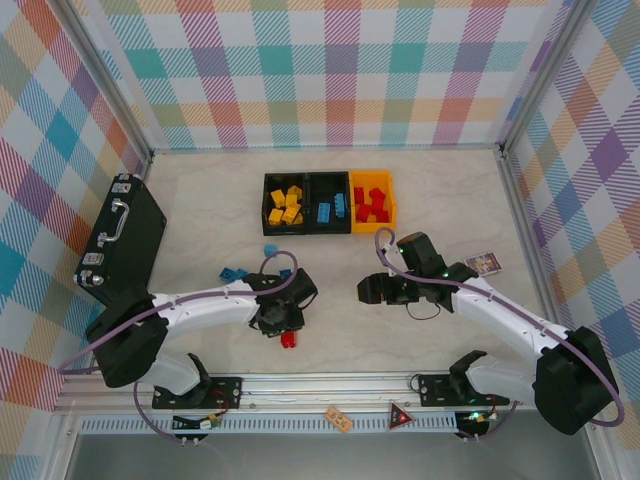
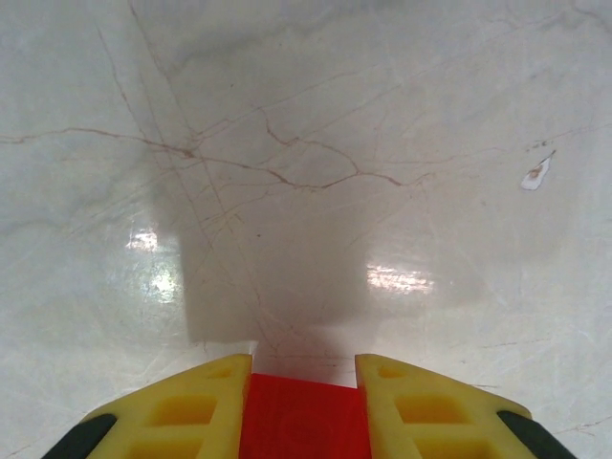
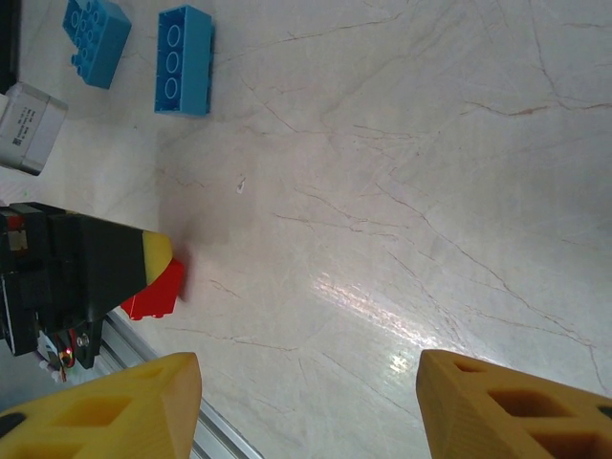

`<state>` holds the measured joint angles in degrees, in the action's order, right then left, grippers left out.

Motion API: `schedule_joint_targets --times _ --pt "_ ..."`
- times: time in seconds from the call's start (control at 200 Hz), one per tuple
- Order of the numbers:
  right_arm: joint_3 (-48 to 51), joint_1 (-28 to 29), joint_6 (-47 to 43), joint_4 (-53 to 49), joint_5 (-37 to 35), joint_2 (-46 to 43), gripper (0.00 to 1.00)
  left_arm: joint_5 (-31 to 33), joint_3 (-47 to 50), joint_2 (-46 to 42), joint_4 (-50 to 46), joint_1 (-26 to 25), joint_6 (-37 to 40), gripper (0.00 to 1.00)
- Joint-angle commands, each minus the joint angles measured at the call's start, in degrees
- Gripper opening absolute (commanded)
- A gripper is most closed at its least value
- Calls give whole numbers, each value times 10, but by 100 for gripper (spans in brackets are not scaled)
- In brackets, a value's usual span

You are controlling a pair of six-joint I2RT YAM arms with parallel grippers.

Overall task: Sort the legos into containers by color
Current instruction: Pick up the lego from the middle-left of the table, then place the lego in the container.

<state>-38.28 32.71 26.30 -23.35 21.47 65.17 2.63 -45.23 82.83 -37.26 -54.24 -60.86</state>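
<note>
Tabletop (image 1: pixel 200 200): pale marble, plaid walls (image 1: pixel 320 70) around, containers (image 1: pixel 308 176) at the back, part-filled by color.
Left gripper (image 2: pixel 304 378): pinched on a red lego (image 2: pixel 306 421) near the front edge.
Right gripper (image 3: pixel 306 382): spread wide, nothing in it.
Risk: brick sits right at the fingertips, might twist out on the lift.
Views: right wrist cam gives the pinch side-on, plus two loose blue legos (image 3: pixel 184 59).

Marble table (image 1: pixel 450 190): bins (image 1: pixel 308 205), briefcase (image 1: pixel 125 235), loose bricks (image 1: pixel 234 273)

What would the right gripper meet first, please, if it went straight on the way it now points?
Most likely the bare table; the way ahead of the right gripper looks free. The left gripper, shut on a red lego, sits off to one side.
</note>
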Motion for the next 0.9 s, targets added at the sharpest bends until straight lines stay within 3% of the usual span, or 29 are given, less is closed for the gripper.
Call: schedule_joint_targets --times 0.0,0.4,0.895 --pt "5 3 4 2 -8 -8 61 11 -22 5 -28 1 17 20" --pt "-9 -7 31 -18 -54 -43 61 68 -170 53 -68 36 108 21" --pt "-6 -65 49 -43 -74 -86 61 117 -465 241 -75 87 224 21"
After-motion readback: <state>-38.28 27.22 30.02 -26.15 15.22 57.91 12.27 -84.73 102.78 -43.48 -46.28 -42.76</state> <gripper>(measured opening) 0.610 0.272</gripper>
